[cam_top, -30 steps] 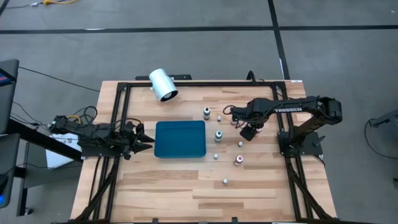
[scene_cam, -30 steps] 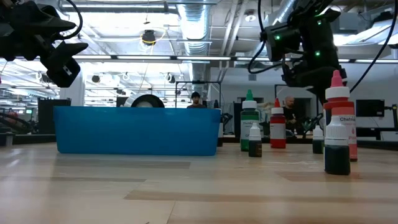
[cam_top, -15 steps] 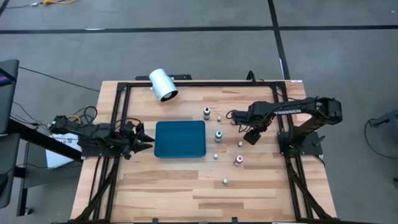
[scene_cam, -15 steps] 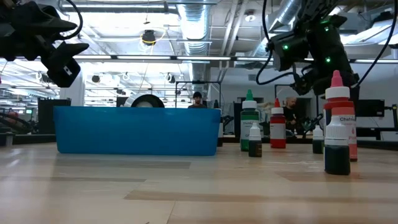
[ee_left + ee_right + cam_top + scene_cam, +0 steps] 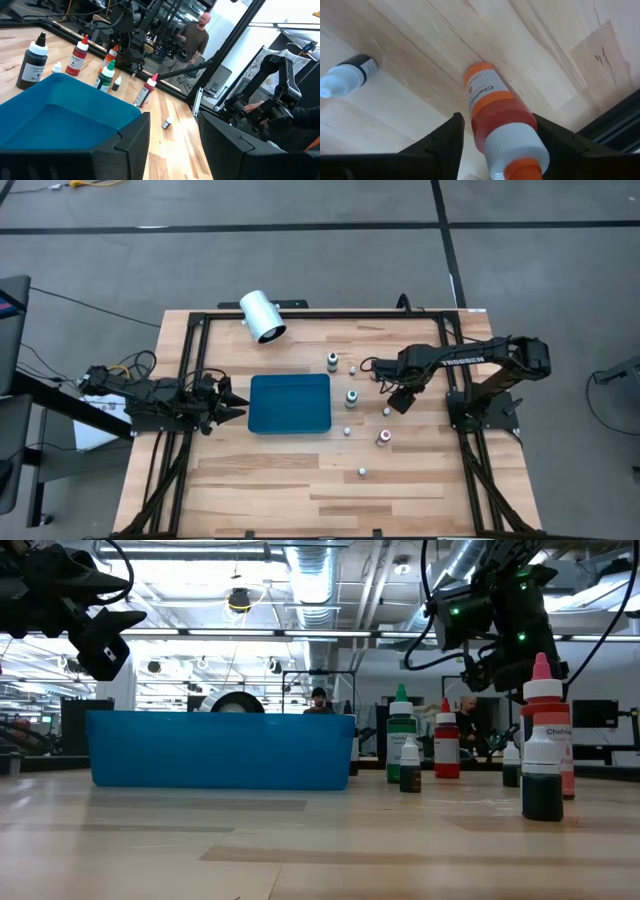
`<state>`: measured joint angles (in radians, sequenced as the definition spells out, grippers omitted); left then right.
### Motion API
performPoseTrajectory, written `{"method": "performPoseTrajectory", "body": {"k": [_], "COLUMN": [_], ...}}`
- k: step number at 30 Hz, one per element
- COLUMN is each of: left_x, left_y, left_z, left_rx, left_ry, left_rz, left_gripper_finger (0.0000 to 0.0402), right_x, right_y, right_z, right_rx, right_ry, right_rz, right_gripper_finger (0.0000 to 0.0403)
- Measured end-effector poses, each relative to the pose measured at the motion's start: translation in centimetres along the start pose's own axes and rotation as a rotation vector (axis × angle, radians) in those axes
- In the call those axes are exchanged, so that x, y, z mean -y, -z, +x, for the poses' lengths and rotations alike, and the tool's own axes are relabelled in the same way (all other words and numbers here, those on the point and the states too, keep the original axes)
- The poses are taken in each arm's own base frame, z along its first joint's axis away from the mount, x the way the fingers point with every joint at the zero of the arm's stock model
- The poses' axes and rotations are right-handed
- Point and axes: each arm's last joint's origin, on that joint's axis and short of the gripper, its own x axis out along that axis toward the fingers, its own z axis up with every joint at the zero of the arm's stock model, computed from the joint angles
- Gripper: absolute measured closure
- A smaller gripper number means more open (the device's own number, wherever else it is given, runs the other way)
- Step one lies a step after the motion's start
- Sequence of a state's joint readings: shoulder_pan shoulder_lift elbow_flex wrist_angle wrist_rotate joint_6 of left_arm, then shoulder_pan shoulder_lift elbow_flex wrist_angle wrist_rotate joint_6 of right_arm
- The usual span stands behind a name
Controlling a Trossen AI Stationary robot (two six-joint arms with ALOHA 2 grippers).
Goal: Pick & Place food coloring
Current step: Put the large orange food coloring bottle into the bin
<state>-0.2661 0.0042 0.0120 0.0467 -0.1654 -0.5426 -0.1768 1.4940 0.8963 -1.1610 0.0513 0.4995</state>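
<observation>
Several small food coloring bottles stand on the wooden table right of the teal tray [image 5: 290,404], among them a green-topped one [image 5: 352,397] and a pink-topped one [image 5: 383,437]. My right gripper [image 5: 400,398] points down among them. In the right wrist view it [image 5: 497,122] is open, with one finger on either side of an upright orange bottle [image 5: 492,107]; a gap shows beside one finger, and I cannot tell whether the other touches. A small dark bottle [image 5: 347,75] stands nearby. My left gripper [image 5: 172,150] waits level and open at the tray's left side [image 5: 235,408].
A large white cylinder [image 5: 262,316] lies at the far left of the table. Black frame rails [image 5: 460,430] run along the table's sides, one just beyond the orange bottle. A tall dark bottle [image 5: 541,755] stands near the tray's back right corner. People show in the room behind [image 5: 197,35].
</observation>
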Motion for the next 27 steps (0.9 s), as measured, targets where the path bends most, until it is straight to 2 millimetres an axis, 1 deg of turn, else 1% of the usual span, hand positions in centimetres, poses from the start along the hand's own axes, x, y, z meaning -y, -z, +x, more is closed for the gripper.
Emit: {"method": "performPoseTrajectory", "body": {"k": [7, 9, 11, 17, 23, 27], "left_x": [0.00, 0.00, 0.00, 0.00, 0.00, 0.00], "left_y": [0.00, 0.00, 0.00, 0.00, 0.00, -0.01], "left_z": [0.00, 0.00, 0.00, 0.00, 0.00, 0.00], "left_rx": [0.000, 0.000, 0.000, 0.000, 0.000, 0.001], "left_ry": [0.000, 0.000, 0.000, 0.000, 0.000, 0.000], "left_rz": [0.000, 0.000, 0.000, 0.000, 0.000, 0.000], "left_gripper_finger": [0.0242, 0.0242, 0.0242, 0.0242, 0.0242, 0.0242], "right_x": [0.00, 0.00, 0.00, 0.05, 0.11, 0.23], "right_y": [-0.01, -0.01, -0.01, 0.08, 0.18, 0.36], "right_z": [-0.01, -0.01, -0.01, -0.01, -0.06, -0.66], "right_rx": [0.002, 0.003, 0.003, -0.007, -0.012, -0.040], "right_ry": [0.001, 0.001, 0.001, 0.005, 0.005, 0.021], "right_rz": [0.005, 0.005, 0.005, 0.024, 0.025, 0.023], "right_gripper_finger": [0.0258, 0.0268, 0.0270, 0.0255, 0.0272, 0.0264]}}
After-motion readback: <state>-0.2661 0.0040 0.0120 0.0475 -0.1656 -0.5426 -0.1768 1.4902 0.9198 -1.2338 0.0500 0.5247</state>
